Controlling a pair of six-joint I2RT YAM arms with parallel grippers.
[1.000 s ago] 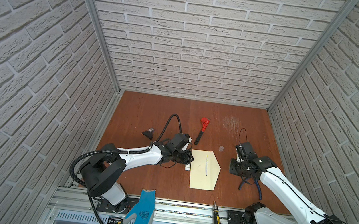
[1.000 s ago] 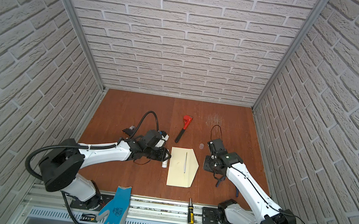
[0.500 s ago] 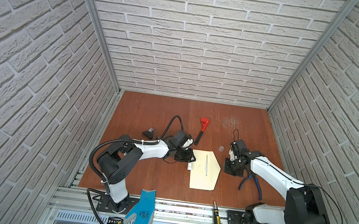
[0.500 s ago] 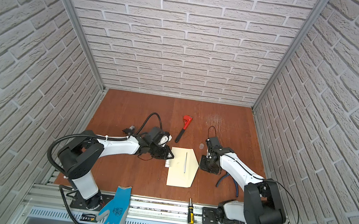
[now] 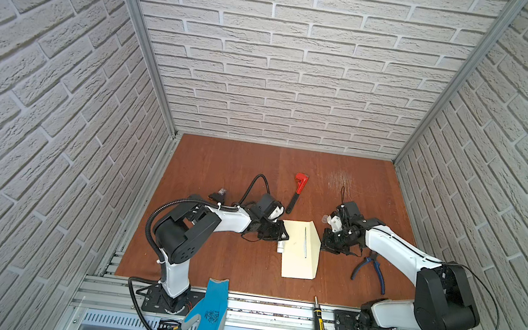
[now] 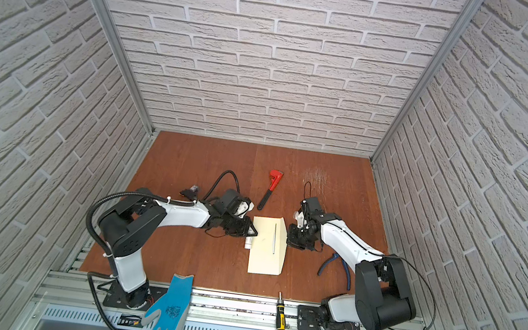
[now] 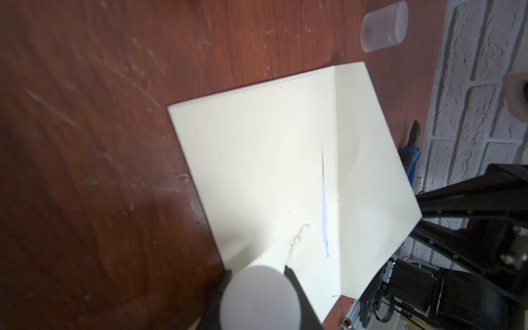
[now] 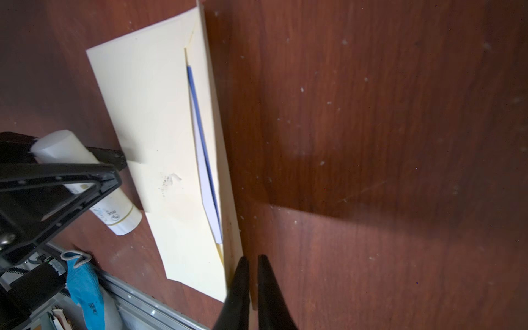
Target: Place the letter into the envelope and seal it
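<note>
Lying on the brown wooden worktop (image 5: 237, 176), the pale cream paper envelope (image 5: 296, 255) held the blue-edged white letter (image 8: 205, 177) in its mouth; the right end effector (image 8: 253, 265) pinched its raised flap (image 5: 314, 244), the left end effector (image 7: 257, 274) gripped a white cylindrical glue stick (image 8: 120, 211).

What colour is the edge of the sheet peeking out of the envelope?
Blue, along the letter; clearest in the right wrist view.

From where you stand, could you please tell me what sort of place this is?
Probably a robot test cell: brick-pattern wall panels enclose a wooden tabletop, the left arm and right arm are mounted on a front rail, and a red pipe wrench and pliers lie about.
</note>
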